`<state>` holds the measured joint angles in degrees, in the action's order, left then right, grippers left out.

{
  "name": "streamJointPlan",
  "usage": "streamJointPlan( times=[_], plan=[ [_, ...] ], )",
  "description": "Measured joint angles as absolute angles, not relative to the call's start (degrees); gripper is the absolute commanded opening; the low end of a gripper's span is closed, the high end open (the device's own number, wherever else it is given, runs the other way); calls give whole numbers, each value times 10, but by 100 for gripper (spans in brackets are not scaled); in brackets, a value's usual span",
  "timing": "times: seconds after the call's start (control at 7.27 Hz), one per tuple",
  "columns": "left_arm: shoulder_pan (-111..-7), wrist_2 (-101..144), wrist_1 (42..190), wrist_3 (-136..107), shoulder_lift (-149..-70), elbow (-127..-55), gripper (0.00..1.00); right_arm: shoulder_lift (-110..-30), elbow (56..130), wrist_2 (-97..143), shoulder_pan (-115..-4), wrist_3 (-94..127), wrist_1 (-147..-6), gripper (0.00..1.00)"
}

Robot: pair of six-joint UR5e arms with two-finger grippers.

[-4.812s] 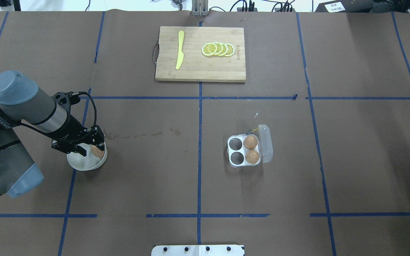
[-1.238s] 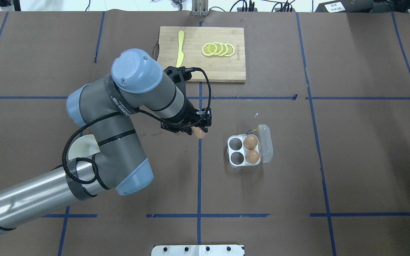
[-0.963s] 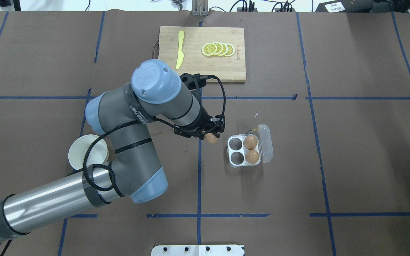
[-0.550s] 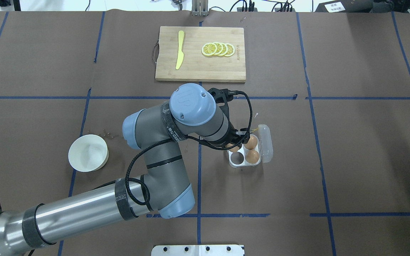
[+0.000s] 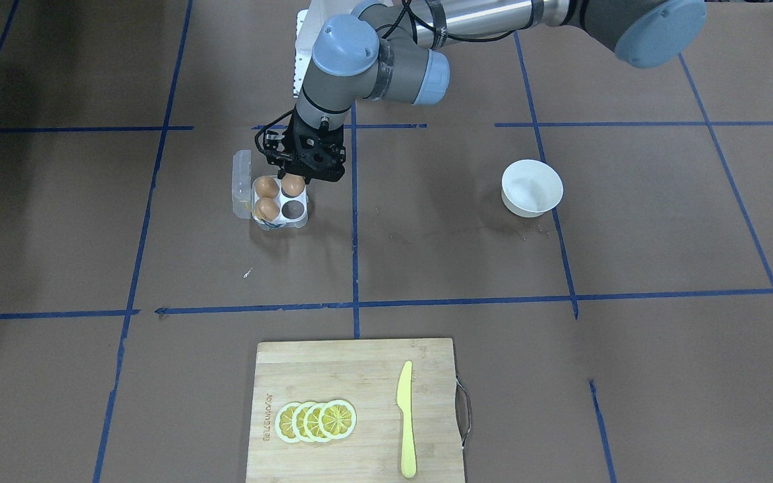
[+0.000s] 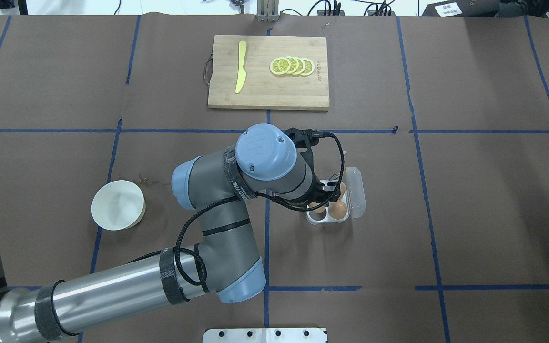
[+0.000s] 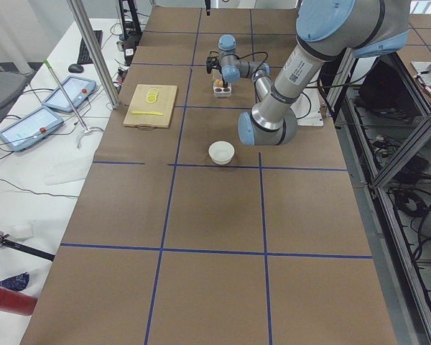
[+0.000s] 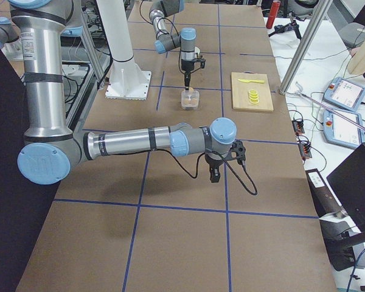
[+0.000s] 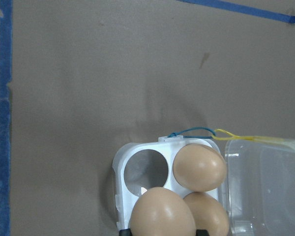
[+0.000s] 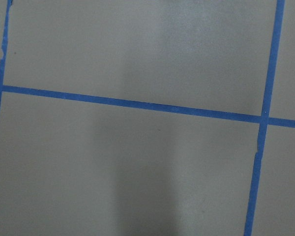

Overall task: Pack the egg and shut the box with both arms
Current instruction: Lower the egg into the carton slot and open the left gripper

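My left gripper is shut on the tan egg and holds it at a cell of the clear carton on the robot's side. Whether the egg rests in the cell I cannot tell. In the left wrist view the egg sits between the fingertips, over the carton. Two other eggs fill the cells beside the open lid. One cell is empty. The right gripper hangs over bare table, far from the carton; I cannot tell if it is open.
An empty white bowl stands on the robot's left. A wooden cutting board with lemon slices and a yellow knife lies at the far side. Yellow string trails from the carton's hinge.
The left arm lifted the egg from the white bowl and carried it right across the table to the carton. In the last half second it shifted slightly over the carton's cells.
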<state>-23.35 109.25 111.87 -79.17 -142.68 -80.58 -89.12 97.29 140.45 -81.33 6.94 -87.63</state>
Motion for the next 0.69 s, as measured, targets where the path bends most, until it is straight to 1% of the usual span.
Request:
streamJointPlan(
  times=[0.28,0.41,0.55,0.69],
  plan=[
    [-232,1092,1121,-791,-1426,-805,0,-891,973,1404,-813,69,-876,100],
    [-232,1092,1126,-791,-1426,-803,5,-891,973,1404,-813,69,-876,100],
    [-232,1092,1132,-791,-1426,-799,22,-892,972,1404,-813,69,-876,100],
    [-232,1092,1139,-791,-1426,-795,50,-892,972,1404,-813,69,-876,100]
  ],
)
